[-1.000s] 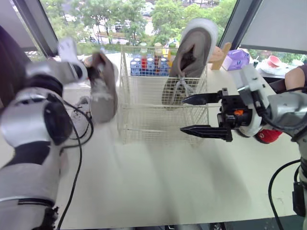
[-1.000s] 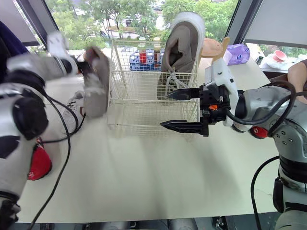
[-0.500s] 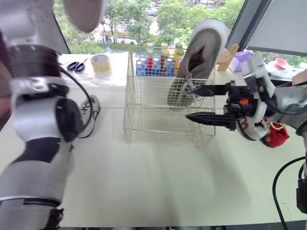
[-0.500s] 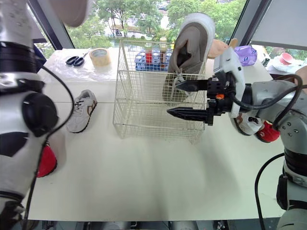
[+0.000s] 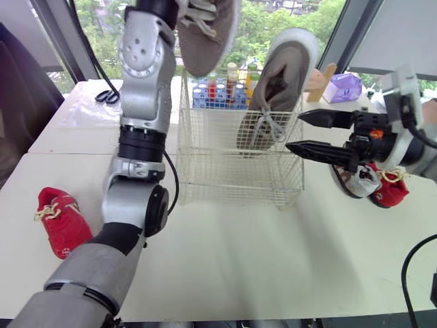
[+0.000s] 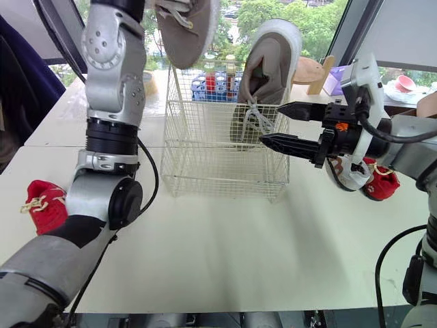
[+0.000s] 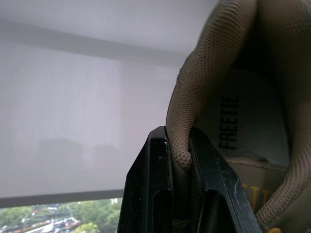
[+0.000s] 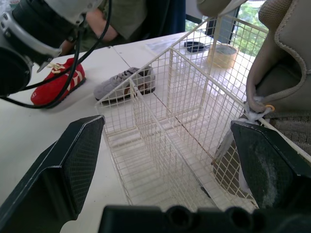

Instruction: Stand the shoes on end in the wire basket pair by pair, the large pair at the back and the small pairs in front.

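We see the basket (image 6: pixel 225 154) as thin metal wire with a smooth cream coating. The shoe (image 7: pixel 194 92) in our left hand (image 7: pixel 177 141) is matt taupe mesh cloth, rough in its weave, with a smooth printed insole (image 7: pixel 243 131). The hand's fingers (image 7: pixel 153 194) look like hard black plastic, faintly glossy and scuffed. The bench (image 5: pixel 273 260) is smooth and matt.

Head stereo pair looks forward-down over table (image 5: pixel 273 260), basket (image 5: pixel 232 171) mid-frame; left wrist camera sits hard against shoe (image 7: pixel 214 73) collar; right wrist camera looks close into that same basket.
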Controlling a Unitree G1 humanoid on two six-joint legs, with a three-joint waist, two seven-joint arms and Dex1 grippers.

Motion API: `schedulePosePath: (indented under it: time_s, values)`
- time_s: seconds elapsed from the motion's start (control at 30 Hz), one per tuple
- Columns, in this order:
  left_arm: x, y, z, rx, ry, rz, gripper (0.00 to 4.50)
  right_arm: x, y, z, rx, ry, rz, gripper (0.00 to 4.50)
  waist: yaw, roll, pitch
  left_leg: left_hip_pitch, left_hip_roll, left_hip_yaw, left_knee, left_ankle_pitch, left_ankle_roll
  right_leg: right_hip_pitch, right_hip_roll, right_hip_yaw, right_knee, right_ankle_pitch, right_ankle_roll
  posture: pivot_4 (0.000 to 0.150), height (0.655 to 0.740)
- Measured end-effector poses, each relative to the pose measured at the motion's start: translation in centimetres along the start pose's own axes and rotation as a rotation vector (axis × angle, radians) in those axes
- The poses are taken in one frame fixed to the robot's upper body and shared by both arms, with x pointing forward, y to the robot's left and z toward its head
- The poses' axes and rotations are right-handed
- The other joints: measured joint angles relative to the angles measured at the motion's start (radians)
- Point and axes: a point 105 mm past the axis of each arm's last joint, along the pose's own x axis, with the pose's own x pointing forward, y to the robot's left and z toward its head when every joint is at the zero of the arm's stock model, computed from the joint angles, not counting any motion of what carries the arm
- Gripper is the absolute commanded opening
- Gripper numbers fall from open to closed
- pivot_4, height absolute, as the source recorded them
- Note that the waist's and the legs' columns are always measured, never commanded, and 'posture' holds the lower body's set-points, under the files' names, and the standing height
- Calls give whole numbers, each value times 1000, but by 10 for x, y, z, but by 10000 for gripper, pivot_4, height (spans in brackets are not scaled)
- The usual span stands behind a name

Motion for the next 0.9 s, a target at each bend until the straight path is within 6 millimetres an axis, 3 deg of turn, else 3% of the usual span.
schedulePosePath:
  time_s: [0.13,0.3,0.5,0.8,0.9]
  values:
    - [-13,0,-24,-40,70,56,85,-1,1,1,-1,-5,-10,45000,2,0,0,0,0,0,1,0,1,1,0,0,-1,1,1,1500,7400]
    - [-16,-8,-26,-90,69,120,85,-2,1,1,-2,4,-18,45000,0,0,0,0,0,0,1,-1,2,1,0,0,-1,1,1,1500,7400]
    - [-36,-20,-43,-102,114,158,85,-3,2,2,-6,14,-16,45000,1,1,0,0,0,0,1,-1,2,2,0,0,-1,1,1,1500,7400]
    - [-96,-46,-85,12,240,123,85,0,1,4,-1,18,-1,45000,2,2,-1,2,0,-1,1,-1,2,4,0,0,-1,1,1,1500,7400]
    - [-101,-48,-88,-20,273,139,85,1,0,2,8,23,5,45000,2,2,-1,2,0,-1,1,-1,2,4,0,0,-1,1,1,1500,7400]
